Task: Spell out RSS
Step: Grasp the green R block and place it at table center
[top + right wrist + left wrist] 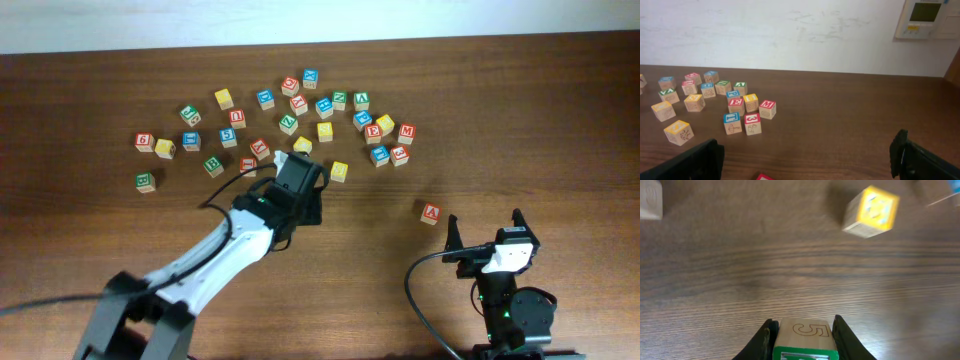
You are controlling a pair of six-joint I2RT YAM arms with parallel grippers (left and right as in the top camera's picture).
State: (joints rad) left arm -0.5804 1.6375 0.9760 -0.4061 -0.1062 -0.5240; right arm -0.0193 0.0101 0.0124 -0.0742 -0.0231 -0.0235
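Here the left gripper (803, 326) is clenching the S block (803, 339), its two fingers (765, 336) pressing flat against opposite sides. The block is a cube, so no long axis is showing. A bare wood face carved with an S, which could also be a 5, is facing the wrist camera, with a green-edged face just below it at the picture's lower edge. The block is hanging clear above the table (560, 120). Overhead, the left gripper (298, 176) is covering the block, a little left of the table's middle, at the near fringe of the scattered blocks (325, 105) lying toward the far edge. Ahead of the fingers a yellow block (871, 211) is sitting apart, to the right, and a plain block (650, 199) is showing at the far left; bare wood is lying between them. The right gripper (486, 230) is waiting released, jaws wide, by the near edge toward the right corner, with a red block (431, 212) sitting near it.
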